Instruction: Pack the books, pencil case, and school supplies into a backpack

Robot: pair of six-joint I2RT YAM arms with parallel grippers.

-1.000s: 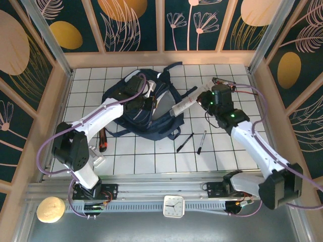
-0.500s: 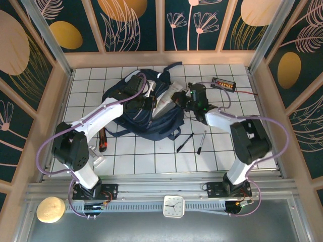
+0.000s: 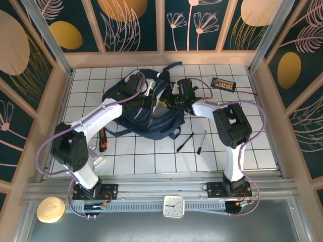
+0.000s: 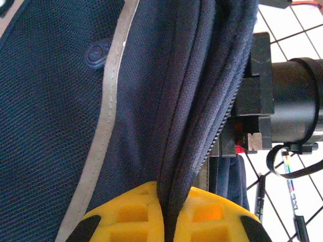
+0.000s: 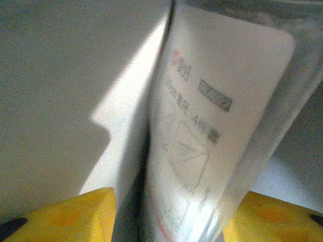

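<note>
Pinching a fold of backpack (image 4: pixel 55 101), the left gripper (image 4: pixel 169 217) props the mouth open. The right gripper (image 5: pixel 166 222), open around the packet (image 5: pixel 207 101), likely means to leave it inside.

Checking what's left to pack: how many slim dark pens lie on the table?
2. The left pen and right pen lie side by side, apart, on the tiles near the backpack. More may hide inside.

My left gripper (image 4: pixel 169 214) pinches the backpack (image 4: pixel 50 126) fabric between its pads; my right gripper (image 5: pixel 166 217), elbow sharply bent, is open around the white packet (image 5: pixel 202 116).
</note>
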